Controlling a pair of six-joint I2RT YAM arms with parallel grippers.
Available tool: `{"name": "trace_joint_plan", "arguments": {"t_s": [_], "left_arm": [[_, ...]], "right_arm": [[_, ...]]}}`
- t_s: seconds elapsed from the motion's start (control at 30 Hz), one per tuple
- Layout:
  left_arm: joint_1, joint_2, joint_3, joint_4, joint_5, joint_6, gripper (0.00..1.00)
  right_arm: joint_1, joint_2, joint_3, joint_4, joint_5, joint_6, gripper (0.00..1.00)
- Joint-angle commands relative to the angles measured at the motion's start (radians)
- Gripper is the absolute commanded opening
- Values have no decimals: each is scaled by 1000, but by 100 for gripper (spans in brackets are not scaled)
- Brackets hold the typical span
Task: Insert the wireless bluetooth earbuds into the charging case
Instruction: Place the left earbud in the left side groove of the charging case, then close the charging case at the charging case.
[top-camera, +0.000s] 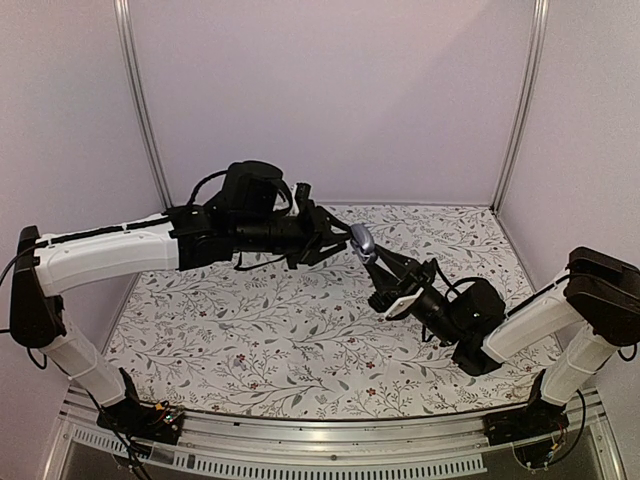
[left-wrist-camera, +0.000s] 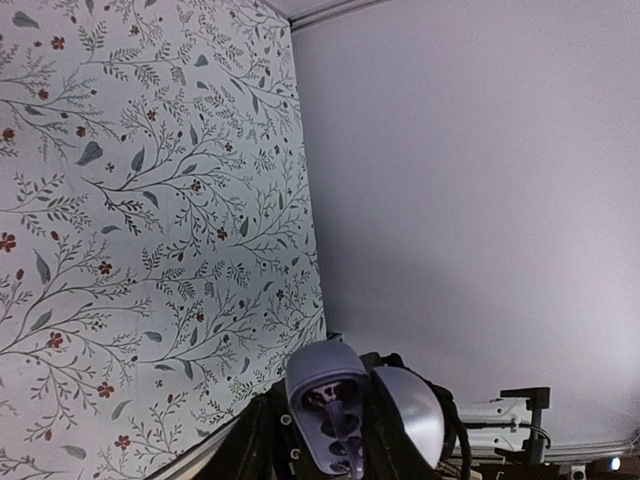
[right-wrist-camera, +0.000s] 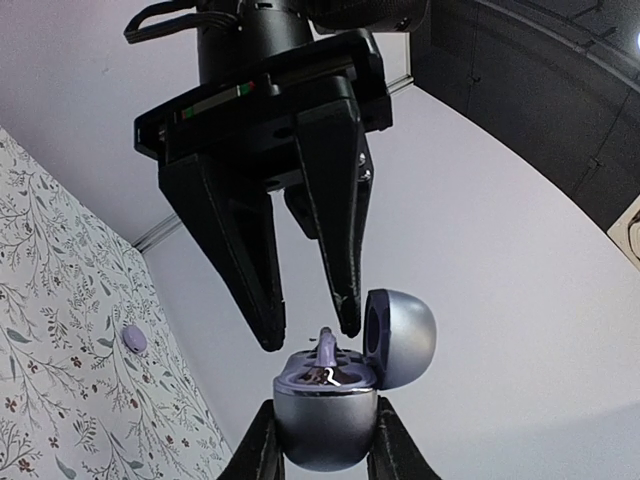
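Observation:
The charging case (right-wrist-camera: 325, 425) is held up in the air, my right gripper (right-wrist-camera: 325, 412) shut on its rounded base, and its lid (right-wrist-camera: 402, 338) is swung open to the right. One earbud (right-wrist-camera: 326, 350) stands in the case's insert with its stem sticking up. My left gripper (right-wrist-camera: 308, 330) hangs just above it, fingers apart and holding nothing. A second earbud (right-wrist-camera: 133, 338) lies on the floral cloth. In the top view the case (top-camera: 363, 241) sits between the left gripper (top-camera: 347, 240) and the right gripper (top-camera: 370, 256). The left wrist view looks down into the open case (left-wrist-camera: 322, 385).
A floral cloth (top-camera: 260, 330) covers the table, with pale walls (top-camera: 330, 90) at the back and sides. Both arms meet above the middle back of the cloth. A metal rail (top-camera: 320, 440) runs along the near edge.

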Motion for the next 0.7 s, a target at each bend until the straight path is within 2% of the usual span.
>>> {"name": "trace_joint_plan", "arguments": {"t_s": [0.0,0.17,0.3,0.33,0.37,0.4,0.53,0.67], "left_arm": [[9,-61,-26,38,-38,40,32],[7,-145,-137,176,-53,62,40],[7,-227,-211,243,-108,140,53],[7,-253,-226,247,-133,179,61],[9,-278,-237,239,-170,221,87],[11,-303,-250,230,-217,264,98],[16,-401,-313,236,-434,478,100],[40,-469,-355,249,-498,642,100]], "right_arm": [[8,2,20,271,17,40,0],[4,-15,20,234,20,119,0],[0,-50,19,189,25,210,0],[-2,-63,19,161,21,249,0],[-7,-86,22,119,13,285,0],[-12,-105,27,74,5,354,0],[-64,-218,63,-171,-88,646,0],[-134,-317,98,-395,-290,913,0]]}}
